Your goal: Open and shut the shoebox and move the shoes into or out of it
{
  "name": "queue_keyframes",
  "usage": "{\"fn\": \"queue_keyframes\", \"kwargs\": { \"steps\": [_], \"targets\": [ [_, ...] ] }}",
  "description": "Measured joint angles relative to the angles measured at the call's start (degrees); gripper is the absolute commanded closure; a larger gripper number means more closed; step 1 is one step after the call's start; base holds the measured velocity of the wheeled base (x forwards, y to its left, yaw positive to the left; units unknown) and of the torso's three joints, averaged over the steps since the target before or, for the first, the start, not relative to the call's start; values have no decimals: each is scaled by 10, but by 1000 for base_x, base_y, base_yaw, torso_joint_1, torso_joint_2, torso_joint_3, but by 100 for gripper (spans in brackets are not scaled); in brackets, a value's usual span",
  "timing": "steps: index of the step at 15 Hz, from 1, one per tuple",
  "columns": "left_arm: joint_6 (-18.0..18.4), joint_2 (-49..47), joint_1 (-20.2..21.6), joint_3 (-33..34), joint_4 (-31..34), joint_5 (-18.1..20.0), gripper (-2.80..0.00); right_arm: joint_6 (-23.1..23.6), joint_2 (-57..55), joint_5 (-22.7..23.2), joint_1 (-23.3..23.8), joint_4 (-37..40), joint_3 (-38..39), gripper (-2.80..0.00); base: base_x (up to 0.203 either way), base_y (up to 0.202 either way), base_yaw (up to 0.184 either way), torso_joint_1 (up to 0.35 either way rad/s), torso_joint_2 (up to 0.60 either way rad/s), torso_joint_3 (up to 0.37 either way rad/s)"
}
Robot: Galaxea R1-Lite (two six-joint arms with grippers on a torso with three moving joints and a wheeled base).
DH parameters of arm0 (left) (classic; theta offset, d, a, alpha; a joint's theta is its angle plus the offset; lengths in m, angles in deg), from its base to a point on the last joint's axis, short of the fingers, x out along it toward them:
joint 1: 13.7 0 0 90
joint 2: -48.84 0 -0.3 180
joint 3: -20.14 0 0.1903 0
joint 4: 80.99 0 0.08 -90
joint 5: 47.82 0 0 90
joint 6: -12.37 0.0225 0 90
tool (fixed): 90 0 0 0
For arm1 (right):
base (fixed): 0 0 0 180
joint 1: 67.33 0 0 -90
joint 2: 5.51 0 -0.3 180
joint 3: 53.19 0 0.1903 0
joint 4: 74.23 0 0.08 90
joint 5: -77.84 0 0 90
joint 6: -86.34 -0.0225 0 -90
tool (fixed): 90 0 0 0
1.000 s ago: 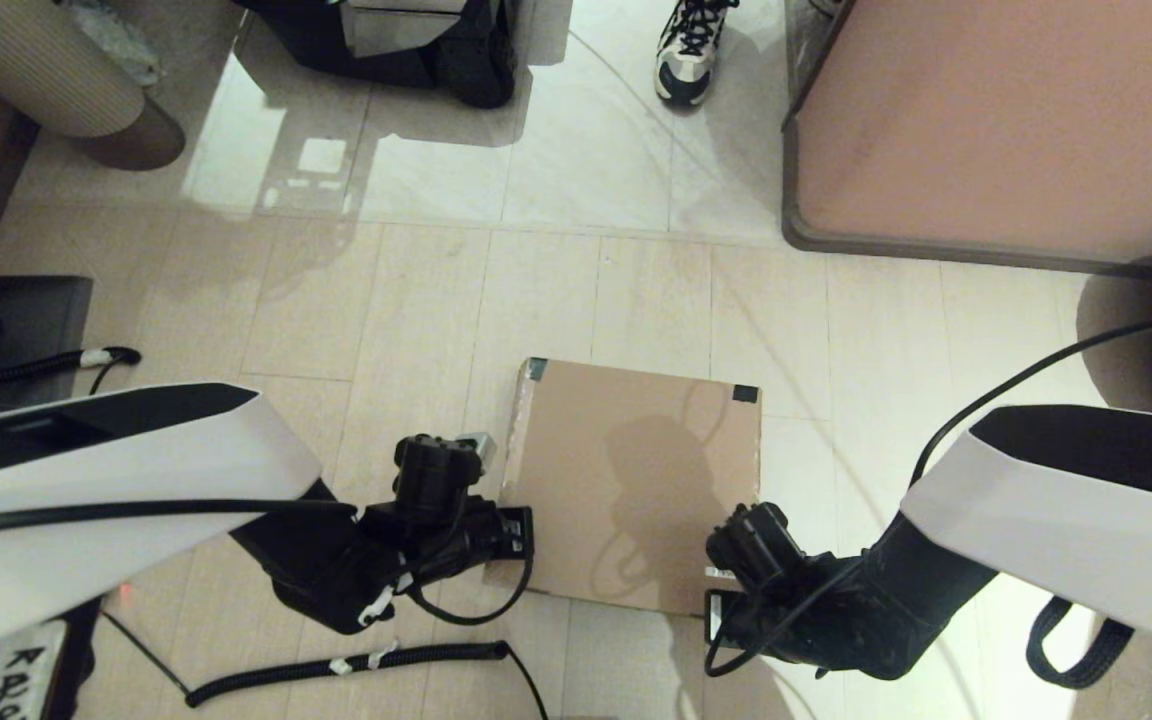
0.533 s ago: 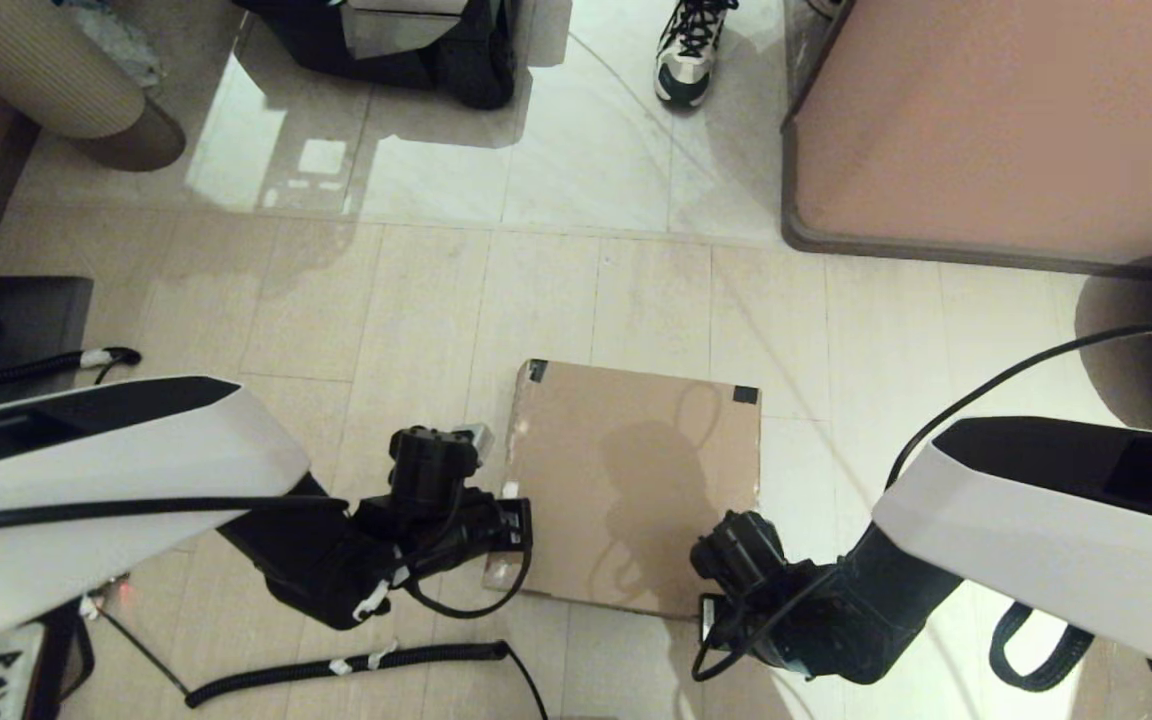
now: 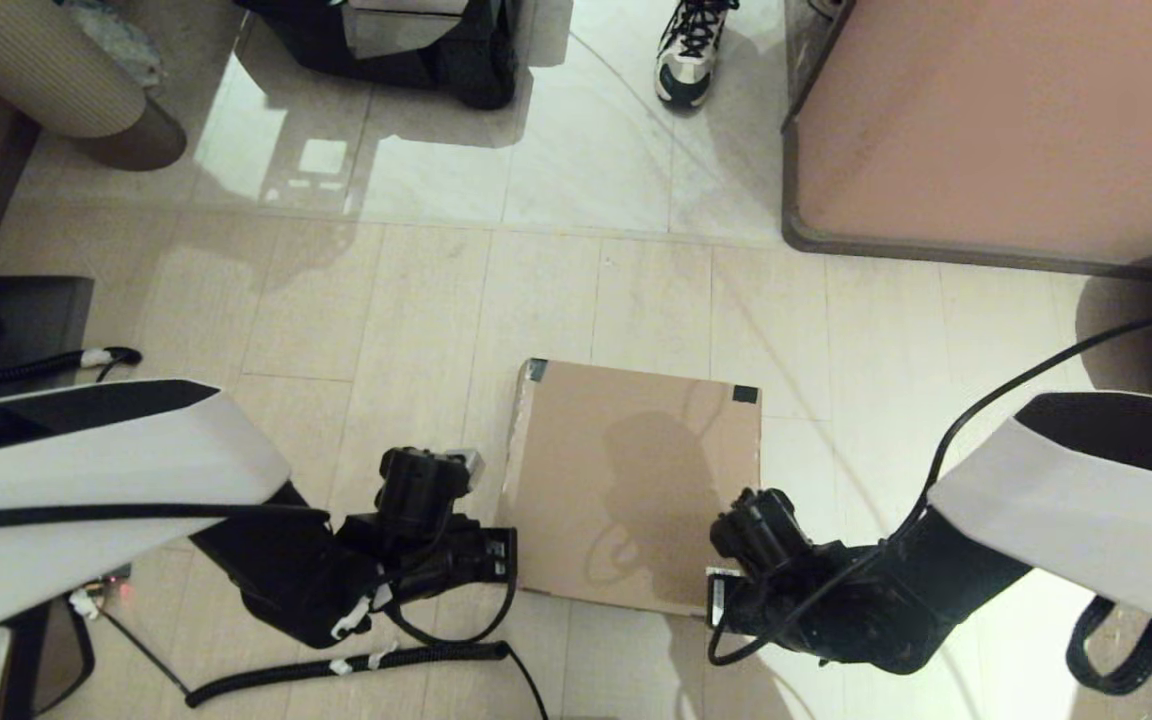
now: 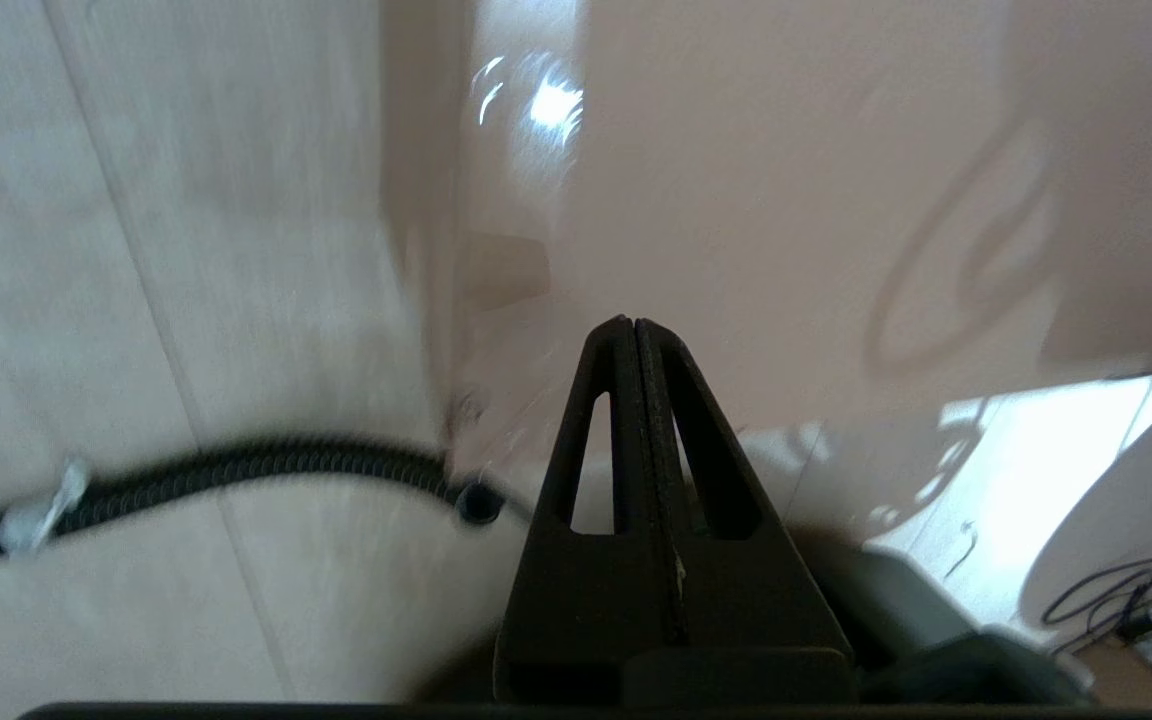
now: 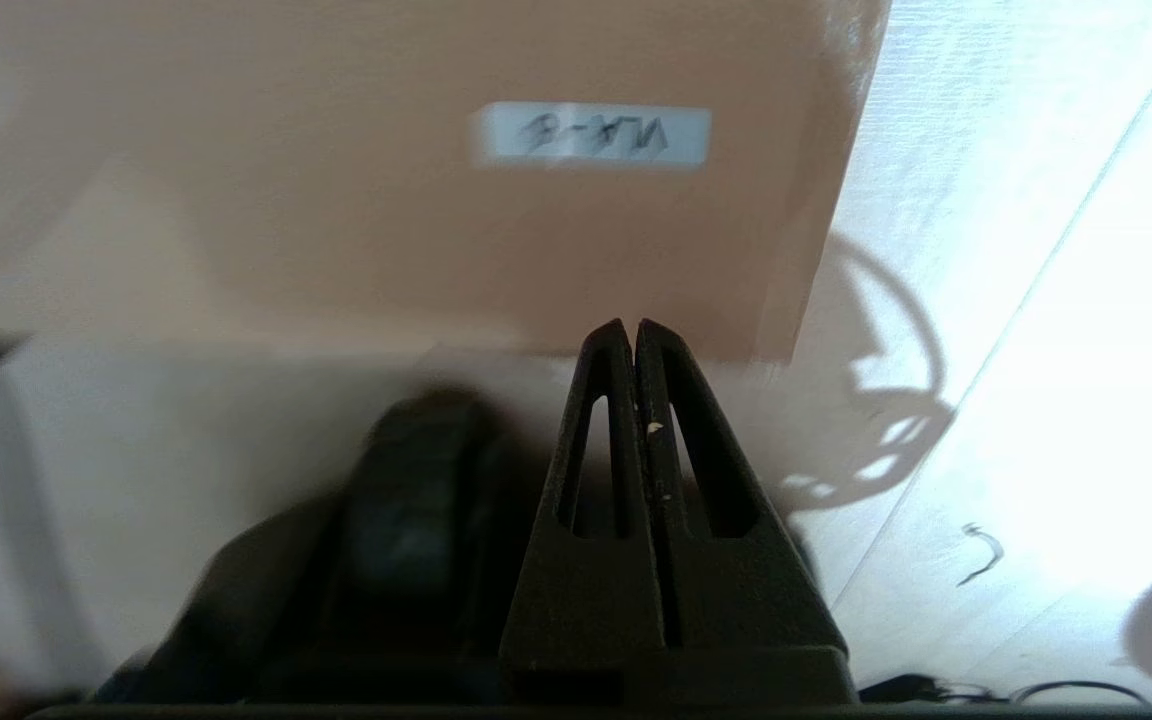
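The shoebox [image 3: 636,480], plain brown cardboard with black tape bits at its two far corners, lies on the tiled floor with its lid down flat. The shoes are hidden. My left gripper [image 3: 506,555] is shut and empty at the box's near left corner; in the left wrist view the left gripper [image 4: 633,322] points over the box top [image 4: 786,200]. My right gripper [image 3: 716,600] is shut and empty at the near right corner. In the right wrist view the right gripper [image 5: 633,325] sits just before the box's near side [image 5: 336,200], under a white sticker [image 5: 596,135].
A person's foot in a white-and-black sneaker [image 3: 688,50] stands at the far edge. A pink-brown cabinet [image 3: 996,120] fills the far right, a black wheeled base [image 3: 406,40] the far middle, a ribbed beige cylinder [image 3: 46,80] the far left. A coiled black cable [image 3: 356,665] lies near me.
My left gripper has drawn back a little toward me, off the box's near left corner. The box's near left edge, slightly shifted half a second ago, lies flat again. The right gripper has shifted slightly too.
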Motion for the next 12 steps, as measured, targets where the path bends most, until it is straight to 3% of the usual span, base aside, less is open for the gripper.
{"fn": "queue_keyframes", "kwargs": {
  "steps": [3,8,12],
  "targets": [
    [2,0,-2,4,24,-1,0,0,46,34,-3,0,15,0,0,0,0,0,0,0],
    [3,-11,-4,5,50,-3,0,0,81,41,-4,1,0,0,0,0,0,0,0,0],
    [3,79,4,27,92,-8,0,5,152,60,-6,38,-1,0,0,0,0,0,0,0]
  ]
}}
